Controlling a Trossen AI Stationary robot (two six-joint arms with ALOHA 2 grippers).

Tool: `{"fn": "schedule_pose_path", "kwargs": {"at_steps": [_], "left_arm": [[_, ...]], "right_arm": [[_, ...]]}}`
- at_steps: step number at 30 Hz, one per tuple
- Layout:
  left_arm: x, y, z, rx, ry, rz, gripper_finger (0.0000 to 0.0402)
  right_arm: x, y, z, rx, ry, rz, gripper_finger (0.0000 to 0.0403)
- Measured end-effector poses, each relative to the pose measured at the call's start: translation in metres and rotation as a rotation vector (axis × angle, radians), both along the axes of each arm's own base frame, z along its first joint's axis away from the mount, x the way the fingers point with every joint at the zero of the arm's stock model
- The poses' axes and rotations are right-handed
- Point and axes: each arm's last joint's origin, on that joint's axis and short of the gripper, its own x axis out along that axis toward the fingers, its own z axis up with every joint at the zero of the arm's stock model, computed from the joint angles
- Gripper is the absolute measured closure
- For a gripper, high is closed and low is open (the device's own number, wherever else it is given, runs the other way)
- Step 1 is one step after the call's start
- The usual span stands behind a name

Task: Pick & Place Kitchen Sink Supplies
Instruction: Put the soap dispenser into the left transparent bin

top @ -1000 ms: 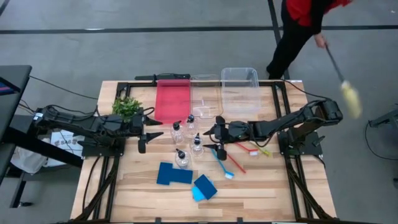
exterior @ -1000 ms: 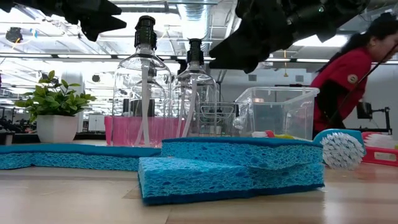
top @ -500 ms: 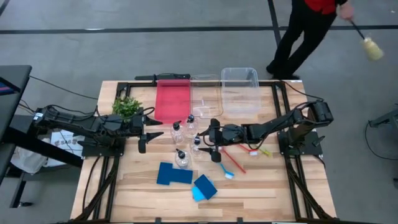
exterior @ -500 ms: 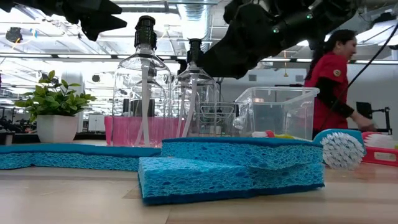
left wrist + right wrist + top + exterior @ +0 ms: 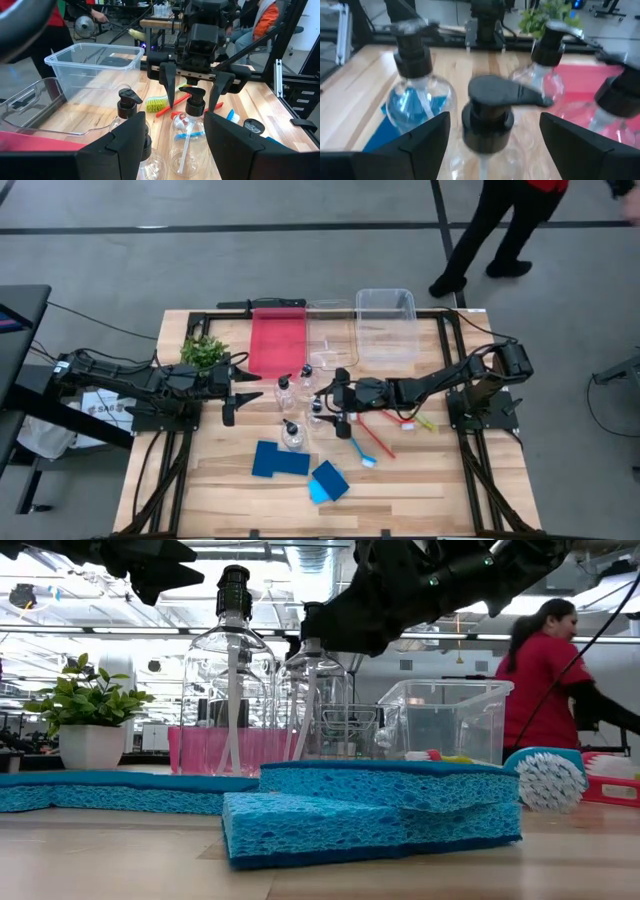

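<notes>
Bright, even overhead light gives only faint shadows on the table (image 5: 400, 480), ceiling fixtures glare behind the clear bottles (image 5: 232, 670) in the low view, where the nearest sponge (image 5: 370, 825) is crisp, while the right wrist view is soft and blurred throughout

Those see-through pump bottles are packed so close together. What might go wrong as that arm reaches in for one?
The right hand is open, its fingers straddling the black pump top of one clear bottle. Other bottles stand close by, so a finger could nudge a neighbour and tip it. Gripping only the pump top might let the bottle swing or slip. The left hand waits open beside the cluster, which leaves little room.
</notes>
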Motion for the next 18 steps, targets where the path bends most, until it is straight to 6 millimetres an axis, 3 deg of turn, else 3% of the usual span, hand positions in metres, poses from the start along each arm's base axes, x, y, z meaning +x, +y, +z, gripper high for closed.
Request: {"fn": "schedule_pose_path", "kwargs": {"at_steps": [18], "left_arm": [[0.0000,0.0000,0.0000,0.000,0.000,0.000,0.0197]], "right_arm": [[0.0012,0.0003,0.0048,-0.007,-0.052,0.006,0.0101]]}}
